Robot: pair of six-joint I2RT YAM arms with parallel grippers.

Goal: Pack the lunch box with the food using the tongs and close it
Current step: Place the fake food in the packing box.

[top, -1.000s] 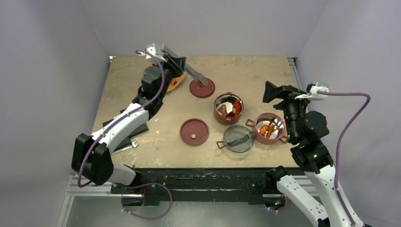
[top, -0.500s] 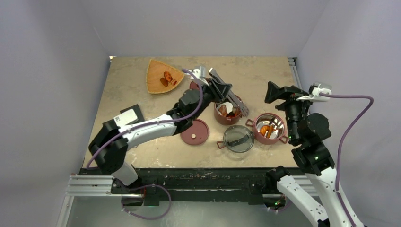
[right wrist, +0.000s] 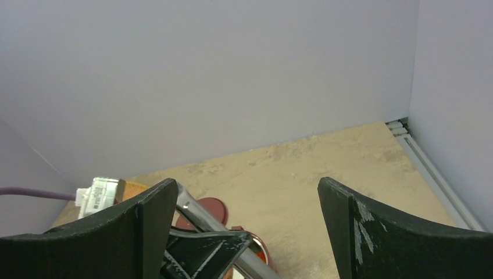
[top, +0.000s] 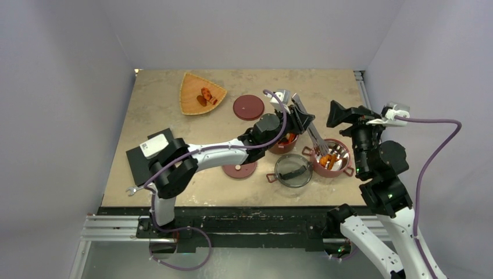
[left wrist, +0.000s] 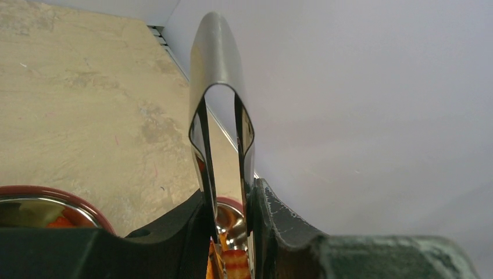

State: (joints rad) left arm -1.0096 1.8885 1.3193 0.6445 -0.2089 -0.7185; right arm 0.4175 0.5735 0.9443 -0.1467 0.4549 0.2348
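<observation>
The tongs (left wrist: 214,52) are mirror-bright metal; the table (left wrist: 70,87) is rough, matt and mottled.

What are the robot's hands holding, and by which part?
The left gripper pinches the tongs across both arms, toward their joined end; the right gripper is open, empty.

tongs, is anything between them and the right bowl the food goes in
Nothing visible does. The tongs, held in the left end effector, reach over the open right bowl. The clear lid lies beside it, and the right end effector is open, off to its far side.
</observation>
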